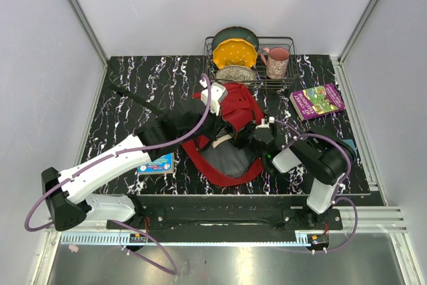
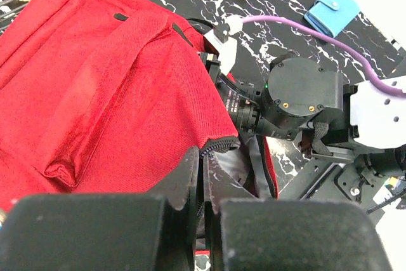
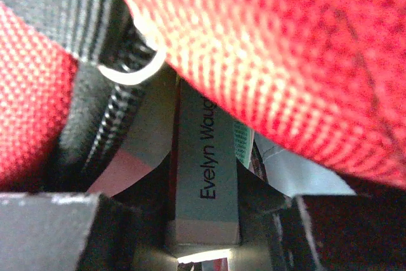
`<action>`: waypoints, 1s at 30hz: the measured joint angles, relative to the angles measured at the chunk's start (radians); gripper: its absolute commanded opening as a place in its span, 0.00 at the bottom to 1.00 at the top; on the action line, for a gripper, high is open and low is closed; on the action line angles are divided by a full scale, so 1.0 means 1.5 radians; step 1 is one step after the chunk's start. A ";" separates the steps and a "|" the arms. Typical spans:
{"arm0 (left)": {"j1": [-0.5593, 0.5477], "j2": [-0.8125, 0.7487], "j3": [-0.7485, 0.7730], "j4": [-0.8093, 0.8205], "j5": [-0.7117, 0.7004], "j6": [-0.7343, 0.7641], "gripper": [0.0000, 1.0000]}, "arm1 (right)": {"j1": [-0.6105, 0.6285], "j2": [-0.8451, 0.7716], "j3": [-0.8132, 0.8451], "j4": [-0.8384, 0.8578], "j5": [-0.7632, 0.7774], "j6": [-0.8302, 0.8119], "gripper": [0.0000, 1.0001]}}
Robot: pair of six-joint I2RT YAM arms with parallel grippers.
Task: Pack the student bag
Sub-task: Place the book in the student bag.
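Just beyond the right gripper [image 3: 202, 223], the student bag [image 3: 285, 49] is covering the far end of the book [image 3: 206, 176] spine; we are reading only "Evelyn Waug". Its fingers [image 3: 44, 233] are running off the lower edge. The left gripper [image 2: 203, 204] fingers [image 2: 89, 233] are appearing blurred, likewise cropped.

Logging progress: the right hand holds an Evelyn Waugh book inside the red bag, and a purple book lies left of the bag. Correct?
No: the purple book lies right of the student bag, as the top external view shows. The right hand does hold the Waugh book.
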State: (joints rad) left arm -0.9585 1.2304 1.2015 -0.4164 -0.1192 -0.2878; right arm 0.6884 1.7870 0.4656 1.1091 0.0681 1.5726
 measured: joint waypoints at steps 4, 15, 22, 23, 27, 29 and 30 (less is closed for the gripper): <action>0.000 -0.011 -0.001 -0.006 0.002 0.006 0.00 | 0.000 0.003 0.013 0.002 0.003 -0.031 0.11; 0.003 -0.013 -0.001 -0.006 0.012 0.005 0.00 | 0.006 0.072 0.104 -0.016 0.032 -0.081 0.26; 0.020 -0.013 -0.007 -0.005 0.012 -0.001 0.00 | 0.007 0.071 0.119 -0.077 0.042 -0.097 0.49; 0.026 -0.013 -0.010 -0.004 0.012 -0.004 0.00 | 0.007 0.066 0.119 -0.100 0.042 -0.099 0.52; 0.053 -0.016 -0.027 0.000 0.013 -0.024 0.00 | 0.007 0.019 0.114 -0.207 0.040 -0.119 0.75; 0.064 -0.021 -0.035 0.004 0.015 -0.031 0.00 | 0.007 -0.020 0.108 -0.255 0.037 -0.139 0.85; 0.069 -0.023 -0.039 0.007 0.016 -0.035 0.00 | 0.007 -0.037 0.108 -0.276 0.034 -0.145 0.86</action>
State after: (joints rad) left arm -0.8547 1.1961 1.1431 -0.4061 -0.0948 -0.3405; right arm 0.6987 1.7317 0.6273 0.6945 0.1196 1.3544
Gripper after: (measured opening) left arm 0.034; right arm 0.764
